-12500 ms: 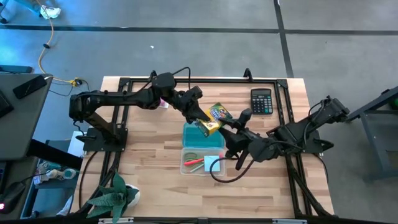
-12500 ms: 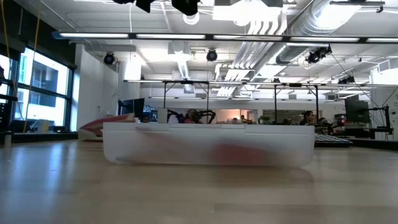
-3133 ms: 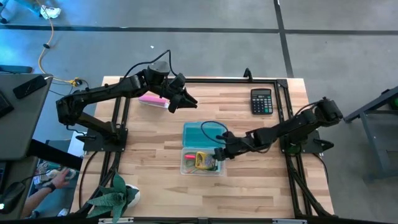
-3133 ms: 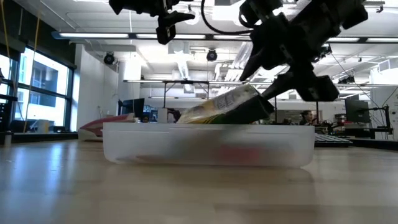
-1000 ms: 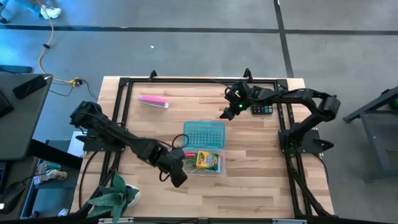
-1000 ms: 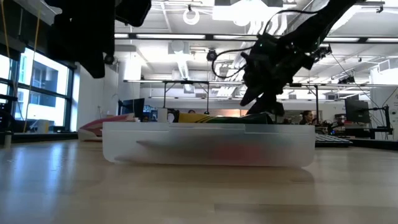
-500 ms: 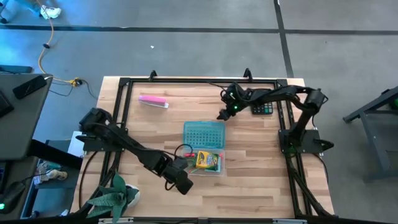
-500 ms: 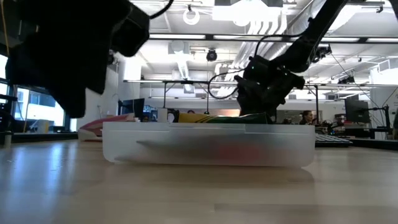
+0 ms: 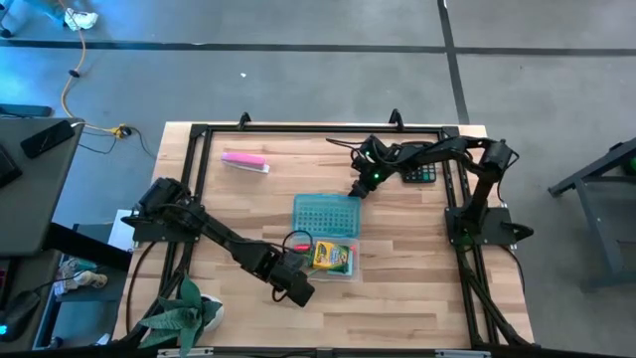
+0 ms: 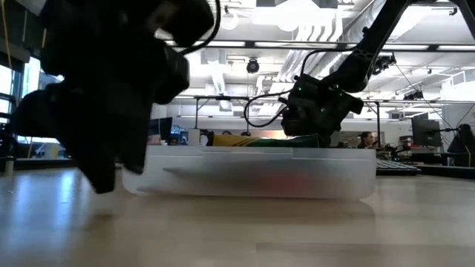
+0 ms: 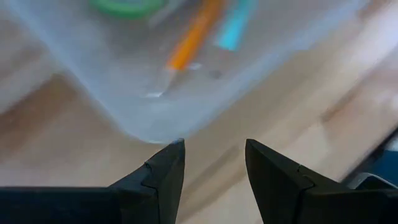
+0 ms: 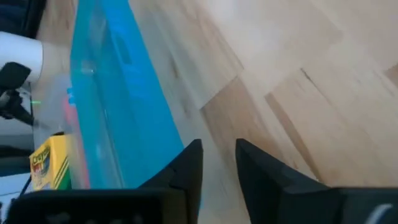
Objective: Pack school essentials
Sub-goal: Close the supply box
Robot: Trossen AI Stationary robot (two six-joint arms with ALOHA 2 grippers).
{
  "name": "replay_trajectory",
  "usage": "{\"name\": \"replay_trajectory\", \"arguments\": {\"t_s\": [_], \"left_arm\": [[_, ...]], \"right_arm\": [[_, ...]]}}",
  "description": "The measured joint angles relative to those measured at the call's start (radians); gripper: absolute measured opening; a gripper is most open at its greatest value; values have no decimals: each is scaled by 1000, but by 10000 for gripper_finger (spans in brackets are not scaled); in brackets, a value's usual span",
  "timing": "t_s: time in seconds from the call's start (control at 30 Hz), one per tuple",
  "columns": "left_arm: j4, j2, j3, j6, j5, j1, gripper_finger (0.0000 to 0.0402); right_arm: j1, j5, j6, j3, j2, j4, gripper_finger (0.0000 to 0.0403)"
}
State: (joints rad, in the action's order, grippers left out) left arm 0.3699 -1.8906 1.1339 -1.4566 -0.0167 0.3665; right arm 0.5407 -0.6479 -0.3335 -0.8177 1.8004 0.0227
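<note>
A clear plastic container [image 9: 324, 258] stands on the table and holds a yellow-green box [image 9: 332, 258], an orange pencil [image 11: 189, 45] and green scissor handles [image 11: 124, 6]. Its light-blue lid [image 9: 326, 213] lies flat on the table just beyond it. My left gripper [image 9: 298, 289] is open at the container's near left corner [image 11: 152, 132]; it looms dark in the low view [image 10: 111, 182]. My right gripper [image 9: 360, 188] is open by a narrow gap [image 12: 219, 149], low at the lid's far right corner [image 12: 177, 146]. My left gripper points steeply down at the container's rounded corner [image 11: 155, 134], one fingertip [image 11: 174, 152] right beside it; whether it touches, I cannot tell. My right gripper slants down with one finger [image 12: 189, 163] at the blue lid's edge [image 12: 171, 140]; whether it touches, I cannot tell.
A pink-and-white bar [image 9: 244, 161] lies near the far left corner. A black calculator [image 9: 418, 172] sits at the far right, partly under the right arm. A plant [image 9: 185, 314] stands off the near left edge. Bare wood lies to the container's right.
My left gripper has moved toward the table's near edge and to the right, around the container's near left corner, and sunk lower. My right gripper has moved a little toward the lid's far right corner and down. Container and lid have stayed put.
</note>
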Motion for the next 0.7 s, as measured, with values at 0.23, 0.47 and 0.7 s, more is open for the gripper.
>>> {"name": "replay_trajectory", "arguments": {"t_s": [0.23,0.47,0.7], "left_arm": [[-73,-43,2,1,-24,-32,156],[-81,-42,0,3,-34,-39,156],[-84,-42,0,-7,-34,-39,156]], "right_arm": [[5,-76,-1,0,0,-8,43],[20,-127,1,0,-13,-12,4],[44,-172,14,0,-41,6,1]]}}
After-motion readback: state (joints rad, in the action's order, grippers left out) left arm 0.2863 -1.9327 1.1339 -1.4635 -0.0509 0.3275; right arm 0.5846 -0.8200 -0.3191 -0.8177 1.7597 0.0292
